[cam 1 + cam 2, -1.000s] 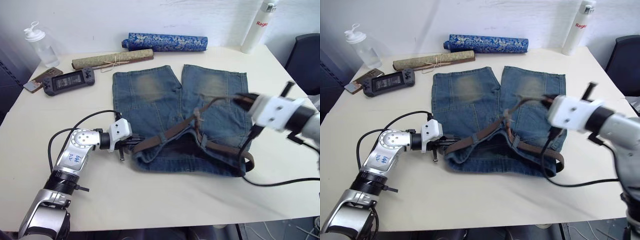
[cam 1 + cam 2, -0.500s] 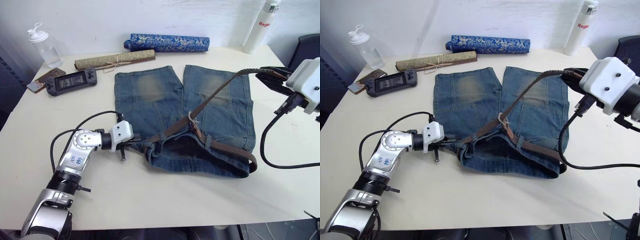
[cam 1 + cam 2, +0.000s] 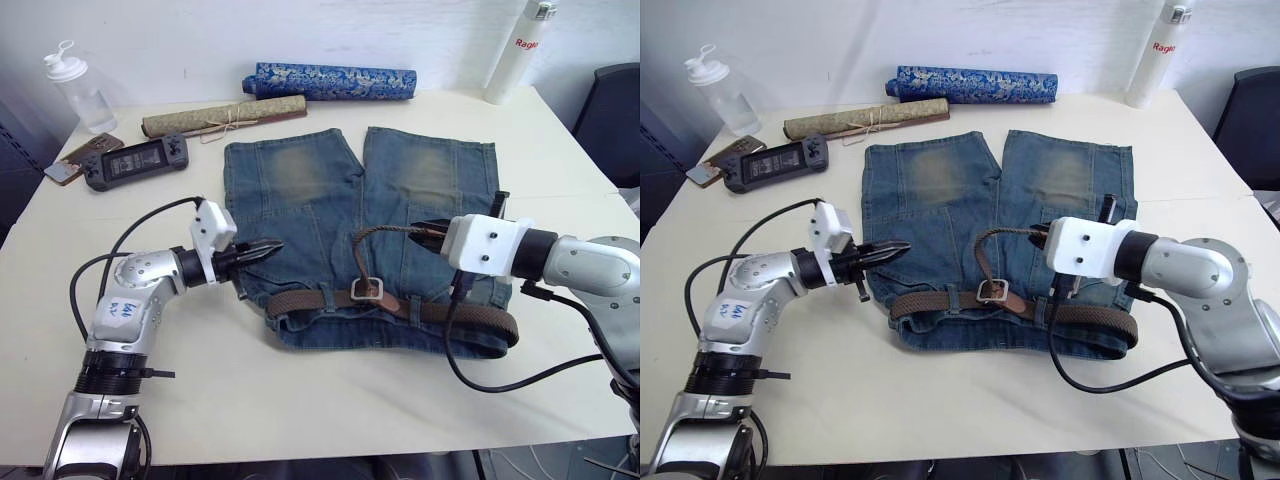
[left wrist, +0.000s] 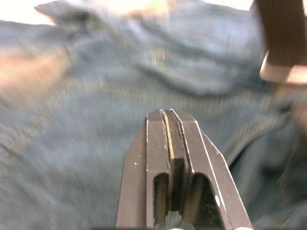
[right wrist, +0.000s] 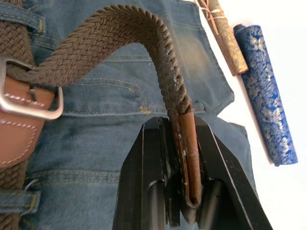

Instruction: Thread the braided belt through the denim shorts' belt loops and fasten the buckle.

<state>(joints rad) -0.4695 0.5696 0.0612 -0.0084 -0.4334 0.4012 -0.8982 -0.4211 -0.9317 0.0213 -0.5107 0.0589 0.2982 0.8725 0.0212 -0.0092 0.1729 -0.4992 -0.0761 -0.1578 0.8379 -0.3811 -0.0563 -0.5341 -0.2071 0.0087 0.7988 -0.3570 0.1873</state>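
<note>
One pair of denim shorts (image 3: 360,210) flat on the table (image 3: 330,400), legs toward the wall, waistband toward the near edge. One braided belt (image 3: 400,305) along that waistband, through the belt loops (image 3: 1044,312), one silver buckle (image 3: 367,291) at mid-front, free end arching up from there. Two grippers: right gripper (image 5: 180,143) clamped on the belt's tan leather tip over the shorts' right leg; left gripper (image 3: 268,250) with fingers (image 4: 168,143) pressed together, empty, above the shorts' left hip. Elsewhere on the cream tabletop: one blue patterned roll (image 3: 330,80), one tan roll (image 3: 222,117), one handheld game console (image 3: 135,162), one clear bottle (image 3: 72,85), one white bottle (image 3: 518,50). White wall behind, dark chair (image 3: 610,120) at right
</note>
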